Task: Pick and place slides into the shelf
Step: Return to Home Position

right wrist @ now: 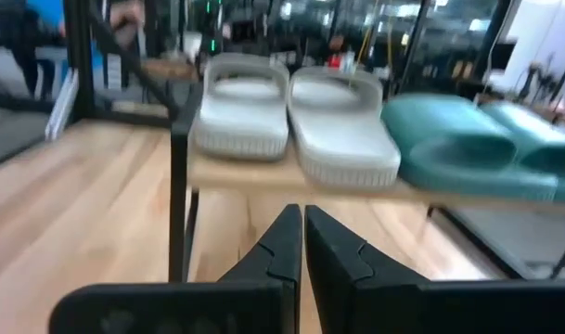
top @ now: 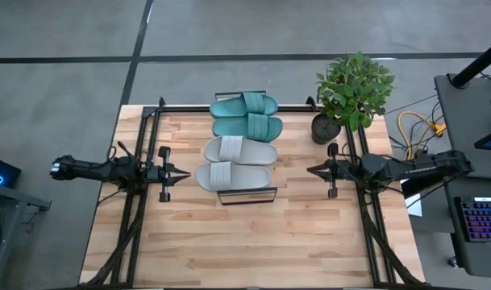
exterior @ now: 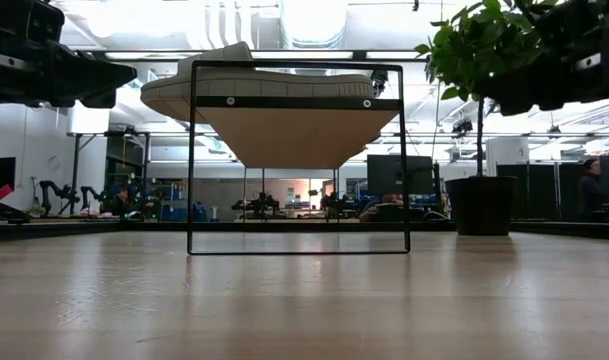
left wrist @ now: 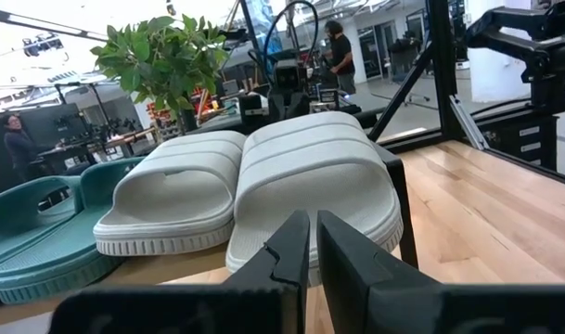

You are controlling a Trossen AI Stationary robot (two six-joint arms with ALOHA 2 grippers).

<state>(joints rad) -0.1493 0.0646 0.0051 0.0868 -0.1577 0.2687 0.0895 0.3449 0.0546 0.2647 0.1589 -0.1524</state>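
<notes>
Slides (top: 243, 151) | on shelf (exterior: 294, 135) | long axes crosswise | teal toes toward right hand (top: 312, 171), grey toes toward left

Robotics lab: grey concrete floor (top: 60, 32) upper left, backlit computer keyboard (top: 480, 219) lower right, coiled yellow cables (top: 413, 127) at right, dark flat monitor (exterior: 384, 175) and bright ceiling lights (exterior: 314, 18) mid-frame in low view.

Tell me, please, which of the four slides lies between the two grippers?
The outer light grey slide, at the shelf end away from the plant; the other three lie farther along.
</notes>
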